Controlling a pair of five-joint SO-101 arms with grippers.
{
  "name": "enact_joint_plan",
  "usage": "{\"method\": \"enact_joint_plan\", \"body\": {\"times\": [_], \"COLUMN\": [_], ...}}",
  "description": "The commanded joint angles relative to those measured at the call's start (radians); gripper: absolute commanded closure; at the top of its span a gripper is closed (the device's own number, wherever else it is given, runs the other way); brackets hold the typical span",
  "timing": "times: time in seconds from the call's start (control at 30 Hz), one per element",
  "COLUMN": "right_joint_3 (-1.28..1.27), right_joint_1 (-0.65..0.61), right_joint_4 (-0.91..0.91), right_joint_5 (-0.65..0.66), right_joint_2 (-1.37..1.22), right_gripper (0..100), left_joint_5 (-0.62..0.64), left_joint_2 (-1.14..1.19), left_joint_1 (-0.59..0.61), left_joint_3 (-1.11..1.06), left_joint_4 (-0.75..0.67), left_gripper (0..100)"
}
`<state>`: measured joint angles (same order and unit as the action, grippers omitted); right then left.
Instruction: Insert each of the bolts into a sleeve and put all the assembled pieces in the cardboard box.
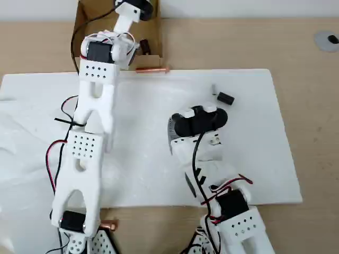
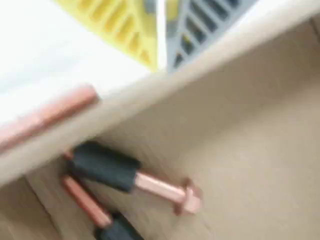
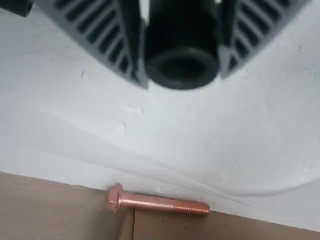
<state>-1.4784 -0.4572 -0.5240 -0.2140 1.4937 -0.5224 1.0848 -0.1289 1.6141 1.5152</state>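
My left gripper (image 1: 135, 8) hangs over the cardboard box (image 1: 79, 32) at the back left. Its yellow and grey fingers (image 2: 115, 25) stand almost together with nothing between them. Below it in the box (image 2: 225, 125) lie two assembled pieces, one black sleeve with a copper bolt through it (image 2: 130, 177) and a second piece (image 2: 100, 217) beside it. A loose copper bolt (image 1: 152, 69) (image 2: 50, 115) (image 3: 155, 202) lies at the mat's back edge beside the box. My right gripper (image 1: 174, 129) (image 3: 181, 65) is over the mat's middle, shut on a black sleeve (image 3: 181, 50).
A spare black sleeve (image 1: 225, 97) lies on the white mat (image 1: 254, 159) to the back right. Another copper bolt (image 1: 108, 226) rests on the wooden table by the left arm's base. A grey disc (image 1: 326, 41) sits at the far right.
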Motion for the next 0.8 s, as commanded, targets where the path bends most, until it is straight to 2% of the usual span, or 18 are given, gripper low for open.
{"method": "enact_joint_plan", "body": {"times": [0.0, 0.1, 0.4, 0.5, 0.67, 0.77], "right_joint_3": [0.004, 0.004, 0.002, 0.002, 0.002, 0.002], "right_joint_1": [0.013, 0.013, 0.013, 0.013, 0.015, 0.015], "right_joint_4": [0.02, 0.02, 0.015, -0.017, -0.081, -0.089], "right_joint_5": [-0.008, -0.005, -0.003, -0.003, 0.005, 0.075], "right_joint_2": [0.018, 0.018, 0.013, 0.016, 0.016, 0.016], "right_gripper": [98.8, 98.8, 98.8, 98.8, 98.8, 98.8], "left_joint_5": [-0.051, -0.077, -0.362, -0.381, -0.384, -0.404], "left_joint_2": [-0.073, -0.068, 0.03, 0.073, 0.14, 0.177], "left_joint_1": [-0.061, -0.117, -0.195, -0.209, -0.204, -0.203], "left_joint_3": [0.048, 0.048, 0.051, 0.057, 0.049, 0.051], "left_joint_4": [0.061, 0.064, 0.021, 0.012, -0.094, -0.138], "left_gripper": [94, 88, 80, 78, 79, 79]}}
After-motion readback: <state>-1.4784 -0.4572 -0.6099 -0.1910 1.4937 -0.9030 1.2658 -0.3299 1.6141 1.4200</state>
